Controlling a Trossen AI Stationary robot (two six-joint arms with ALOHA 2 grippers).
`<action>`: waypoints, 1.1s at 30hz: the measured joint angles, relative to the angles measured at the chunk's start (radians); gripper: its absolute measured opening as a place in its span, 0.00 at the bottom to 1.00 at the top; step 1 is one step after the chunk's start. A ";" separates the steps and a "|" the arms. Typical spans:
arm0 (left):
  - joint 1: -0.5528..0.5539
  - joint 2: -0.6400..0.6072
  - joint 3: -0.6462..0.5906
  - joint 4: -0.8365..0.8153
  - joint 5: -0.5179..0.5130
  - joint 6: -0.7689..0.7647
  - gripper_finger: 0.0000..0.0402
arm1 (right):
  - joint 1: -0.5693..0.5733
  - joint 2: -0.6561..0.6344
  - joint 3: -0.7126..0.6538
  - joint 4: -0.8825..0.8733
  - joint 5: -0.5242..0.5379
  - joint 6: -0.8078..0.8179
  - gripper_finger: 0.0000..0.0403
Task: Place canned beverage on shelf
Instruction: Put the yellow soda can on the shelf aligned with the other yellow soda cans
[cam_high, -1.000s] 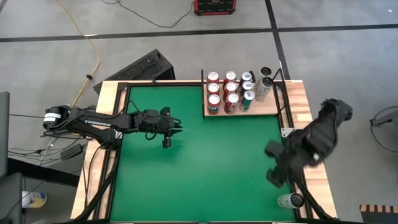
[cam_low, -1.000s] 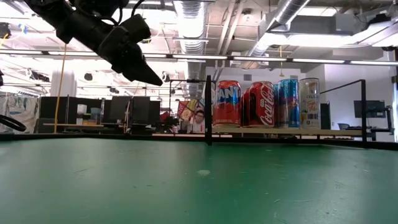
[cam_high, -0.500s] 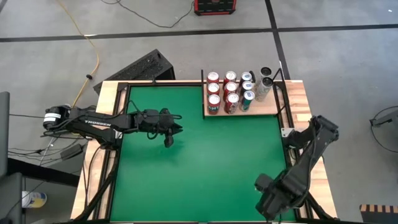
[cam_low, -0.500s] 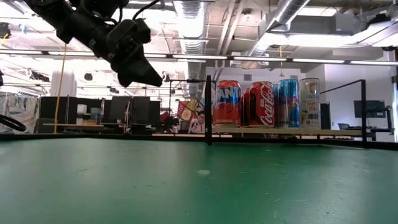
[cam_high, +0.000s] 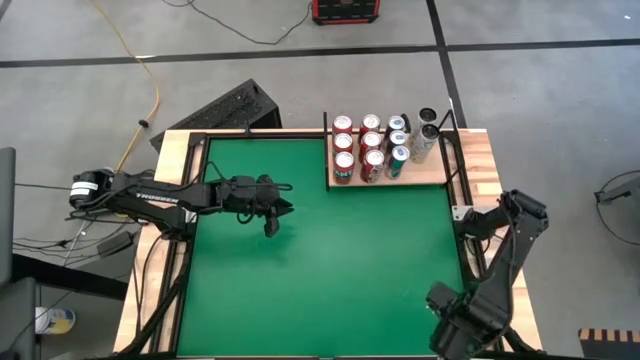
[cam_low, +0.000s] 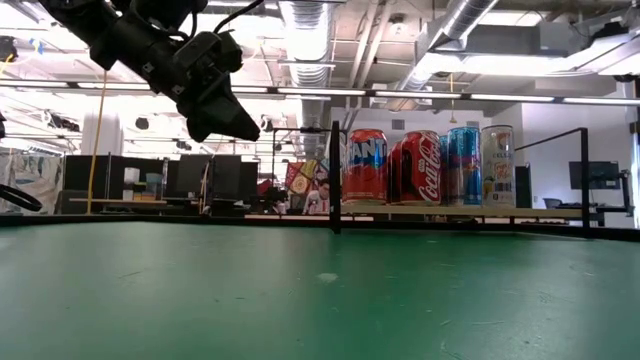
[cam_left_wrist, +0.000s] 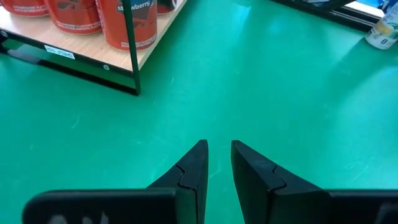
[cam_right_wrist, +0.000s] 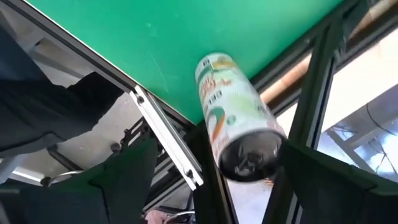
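A white and green beverage can (cam_right_wrist: 239, 124) stands upright on the green table (cam_high: 320, 260) at its near right corner. My right gripper (cam_right_wrist: 217, 149) hangs over it, pointing steeply down and open, with one finger on each side of the can's top; whether a finger touches the can, I cannot tell. In the high view that gripper (cam_high: 455, 325) hides the can. The shelf (cam_high: 437, 172), a pale board with black posts at the far right, carries several cans (cam_high: 370, 150) standing upright. My left gripper (cam_high: 272, 218) hovers slightly open above the table's left middle (cam_low: 235, 125).
Black frame bars (cam_right_wrist: 161, 134) and wooden rails (cam_high: 500, 200) run along the table's edges close to the can. The green surface between the two arms is bare. The shelf's near post (cam_left_wrist: 132, 50) stands in front of a red can.
My right gripper has swung toward the table's near edge and come down, tipping further downward, until it stands over the can at the near right corner. My left gripper has rolled about its own axis without shifting place.
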 joint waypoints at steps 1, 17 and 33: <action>0.000 0.000 0.000 0.000 0.000 0.000 0.14 | 0.010 -0.003 0.000 0.000 0.000 0.019 0.90; 0.000 0.000 0.000 0.003 0.000 -0.009 0.14 | 0.141 -0.008 -0.030 0.000 0.000 0.192 0.90; 0.000 0.000 0.000 0.000 0.000 -0.030 0.14 | 0.179 -0.008 -0.030 0.001 0.092 0.279 0.90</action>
